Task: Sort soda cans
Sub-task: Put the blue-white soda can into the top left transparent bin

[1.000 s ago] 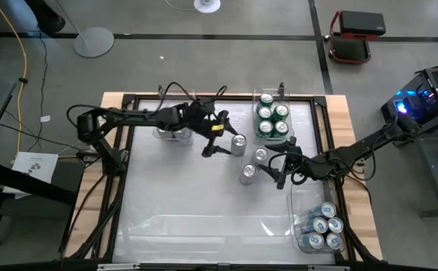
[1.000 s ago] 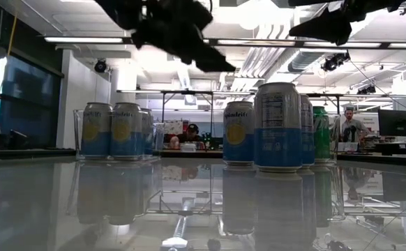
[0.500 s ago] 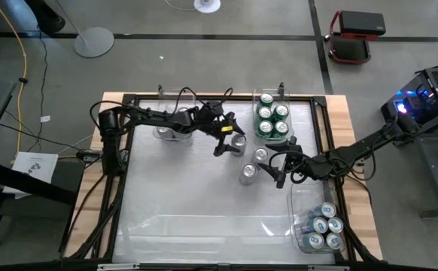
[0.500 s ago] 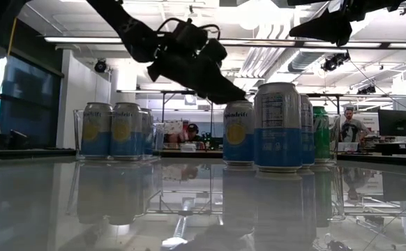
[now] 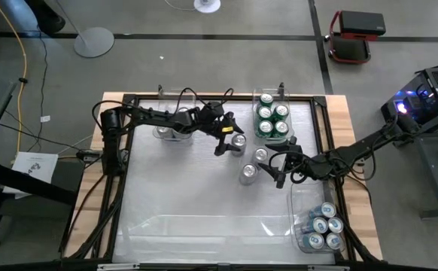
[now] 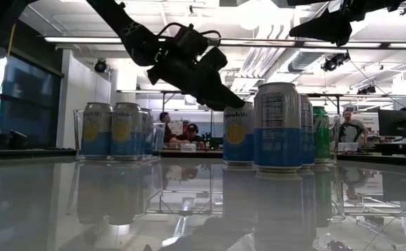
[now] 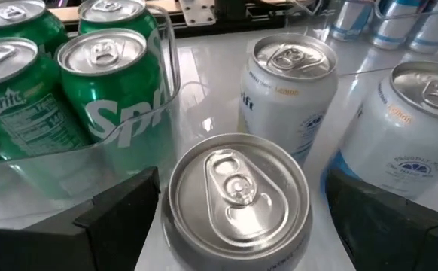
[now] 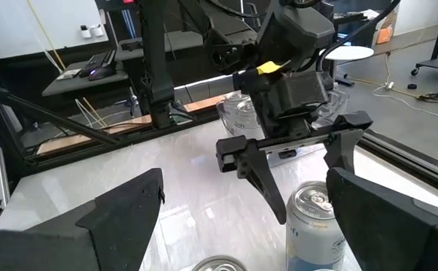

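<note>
While the target can point(image 5: 238, 141) stands loose on the table centre, just beside the bin with green cans, the left gripper point(image 5: 227, 138) hovers over it with fingers spread wide, one each side, not touching yet. To do this step well, it should go straight down, keep the can centred btw. the fingers, and close only below the rim, w/o knocking the two other loose cans point(image 5: 254, 163) near it. The right gripper point(image 5: 276, 168) waits beside those, also wide, holding nothing.

Green-can bin point(image 5: 284, 98): five or six green cans point(image 5: 272, 119). Left clear bin point(image 5: 160, 94): some blue-and-white cans point(image 6: 116, 130). Near-right bin point(image 5: 297, 226): five blue cans point(image 5: 323, 223).
</note>
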Robot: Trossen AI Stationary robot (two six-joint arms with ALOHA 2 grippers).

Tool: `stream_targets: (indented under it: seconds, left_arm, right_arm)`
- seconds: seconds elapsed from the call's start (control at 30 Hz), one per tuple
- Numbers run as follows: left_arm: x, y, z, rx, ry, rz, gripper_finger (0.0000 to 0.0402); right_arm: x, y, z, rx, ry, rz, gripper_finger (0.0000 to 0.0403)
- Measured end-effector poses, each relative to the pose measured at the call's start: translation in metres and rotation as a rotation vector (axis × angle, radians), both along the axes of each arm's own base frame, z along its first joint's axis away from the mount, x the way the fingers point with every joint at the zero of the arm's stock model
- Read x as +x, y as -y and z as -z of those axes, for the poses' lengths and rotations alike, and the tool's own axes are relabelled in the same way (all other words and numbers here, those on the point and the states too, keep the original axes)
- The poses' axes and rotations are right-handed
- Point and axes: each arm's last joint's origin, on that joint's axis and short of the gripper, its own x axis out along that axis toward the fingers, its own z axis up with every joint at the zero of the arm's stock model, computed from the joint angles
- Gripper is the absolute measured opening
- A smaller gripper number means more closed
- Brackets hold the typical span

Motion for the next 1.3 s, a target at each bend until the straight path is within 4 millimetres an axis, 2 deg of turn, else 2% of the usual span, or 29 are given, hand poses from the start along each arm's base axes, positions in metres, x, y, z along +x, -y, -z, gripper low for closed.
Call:
stream_targets:
  seconds: [0.17,0.47,0.73,1.03,1.2,1.3]
  left_arm:
    - [0.000,0.000,0.001,-0.006,-0.007,-0.015,0.0355]
    - [0.005,0.004,0.019,-0.017,-0.046,-0.017,0.0355]
    - [0.008,0.007,0.015,-0.036,-0.016,-0.029,0.0354]
    - [0.008,0.007,0.014,-0.047,-0.023,-0.075,0.0292]
    - [0.003,0.008,0.003,-0.054,-0.036,-0.107,0.0291]
    - [-0.005,0.009,-0.020,-0.019,-0.018,-0.145,0.0291]
  right_arm:
    - [0.000,0.000,0.000,0.000,0.000,0.000,0.0362]
    - [0.000,0.000,0.000,0.000,0.001,0.008,0.0362]
    - [0.000,0.000,0.001,0.004,-0.004,0.009,0.0362]
    - [0.000,0.000,0.002,0.013,-0.012,0.011,0.0362]
    - [0.000,0.000,0.002,0.013,-0.013,0.011,0.0362]
    - [-0.001,0.000,0.002,0.010,-0.018,0.011,0.0362]
